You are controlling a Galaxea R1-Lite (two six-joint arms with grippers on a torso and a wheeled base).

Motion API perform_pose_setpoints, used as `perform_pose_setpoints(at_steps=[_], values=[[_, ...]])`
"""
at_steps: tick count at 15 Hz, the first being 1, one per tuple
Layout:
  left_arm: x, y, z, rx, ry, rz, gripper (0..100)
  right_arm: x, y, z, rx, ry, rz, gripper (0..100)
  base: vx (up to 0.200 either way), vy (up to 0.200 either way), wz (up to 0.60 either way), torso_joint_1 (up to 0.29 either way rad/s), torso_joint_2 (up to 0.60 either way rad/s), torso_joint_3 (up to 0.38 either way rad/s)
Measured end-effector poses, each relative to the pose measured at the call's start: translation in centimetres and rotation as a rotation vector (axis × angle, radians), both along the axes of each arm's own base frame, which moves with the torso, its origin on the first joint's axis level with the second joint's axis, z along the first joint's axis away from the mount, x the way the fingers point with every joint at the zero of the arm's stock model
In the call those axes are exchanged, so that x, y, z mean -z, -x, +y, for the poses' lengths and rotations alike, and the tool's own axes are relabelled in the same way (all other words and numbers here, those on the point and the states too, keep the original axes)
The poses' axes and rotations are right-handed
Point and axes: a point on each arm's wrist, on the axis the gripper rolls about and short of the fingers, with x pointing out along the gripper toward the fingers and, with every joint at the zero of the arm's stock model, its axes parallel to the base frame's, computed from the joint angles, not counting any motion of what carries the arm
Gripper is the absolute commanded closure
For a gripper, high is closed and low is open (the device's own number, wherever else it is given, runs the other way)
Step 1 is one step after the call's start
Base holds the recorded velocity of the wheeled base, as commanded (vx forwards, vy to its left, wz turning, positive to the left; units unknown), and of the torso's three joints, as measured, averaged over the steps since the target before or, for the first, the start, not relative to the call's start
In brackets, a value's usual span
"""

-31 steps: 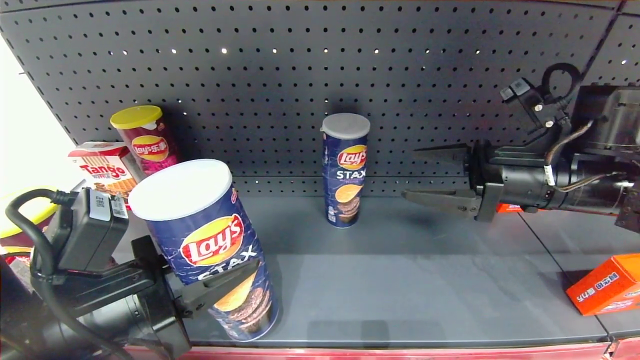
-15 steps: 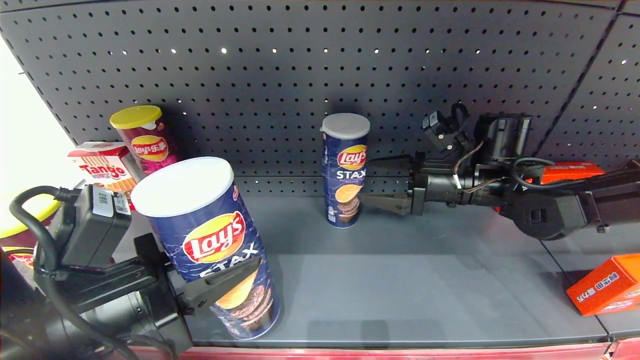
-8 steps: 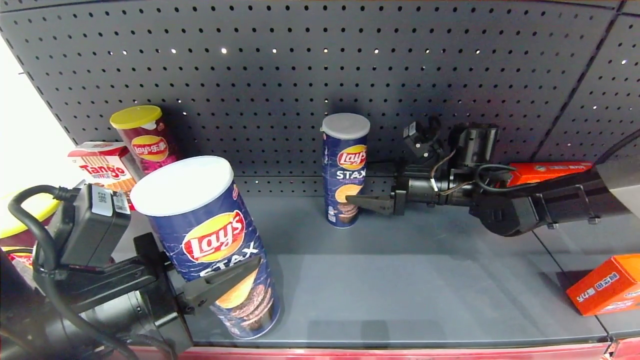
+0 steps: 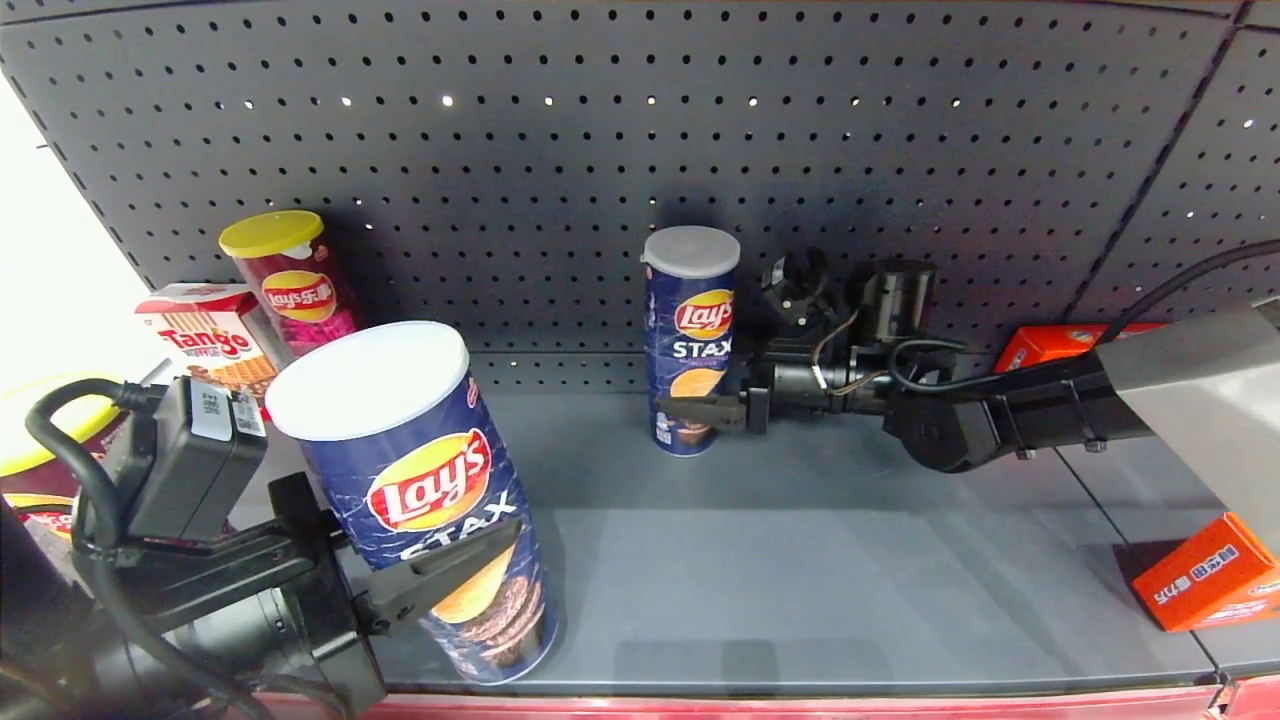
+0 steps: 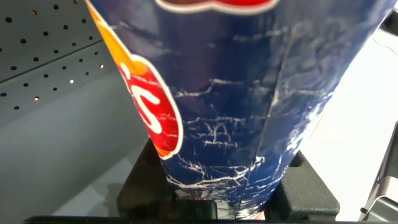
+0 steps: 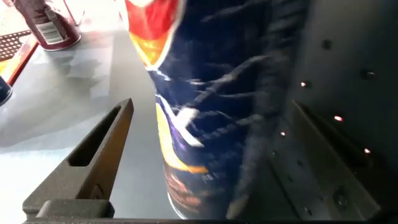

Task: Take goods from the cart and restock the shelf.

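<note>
Left gripper: fingers clamped on a blue chip can with a white lid, held around its lower half at the front left of the shelf. The can is tilted, its lid leaning toward the robot's left and its base low over the front edge of the shelf; I cannot tell whether the base touches. In the left wrist view the same can rises out of the left gripper. Right gripper: fingers apart, one on either side of a second blue chip can with a grey lid, level with its lower part. This can stands upright at the back of the shelf, just in front of the pegboard panel. In the right wrist view the can sits between the fingers of the right gripper; a gap shows beside one finger, and contact on the pegboard side cannot be judged. Other stock: a maroon can with a yellow lid at the back left, with a wafer box just in front of it. One orange box is at the back right behind the right arm, another orange box at the front right.
</note>
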Motion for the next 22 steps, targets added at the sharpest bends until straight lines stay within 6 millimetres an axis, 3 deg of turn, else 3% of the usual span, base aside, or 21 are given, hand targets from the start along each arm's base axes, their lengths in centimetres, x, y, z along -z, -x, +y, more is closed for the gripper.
perform_pose_setpoints(at_steps=[3, 4, 11, 15, 22], values=[[0.0, 0.0, 0.0, -0.001, 0.0, 0.001, 100, 0.0, -0.3, 0.8, -0.009, -0.007, -0.014, 0, 0.0, 0.0, 0.0, 0.0, 0.0, 0.0], [0.0, 0.0, 0.0, -0.001, 0.0, 0.001, 100, 0.2, -0.5, 1.0, -0.012, -0.009, -0.016, 100, 0.0, 0.0, 0.0, 0.0, 0.0, 0.0], [0.0, 0.0, 0.1, -0.01, -0.001, 0.001, 100, 0.6, -0.4, 1.7, -0.014, -0.009, -0.006, 100, 0.0, 0.0, 0.0, 0.0, 0.0, 0.0], [-0.1, 0.1, 0.1, -0.011, 0.001, -0.004, 100, -0.2, 0.9, 1.2, 0.012, -0.003, 0.004, 100, 0.0, 0.0, 0.0, 0.0, 0.0, 0.0], [-0.2, 0.0, 0.1, -0.013, 0.004, -0.009, 100, -1.6, 8.7, -0.1, 0.087, 0.003, 0.046, 100, 0.0, 0.0, 0.0, 0.0, 0.0, 0.0]])
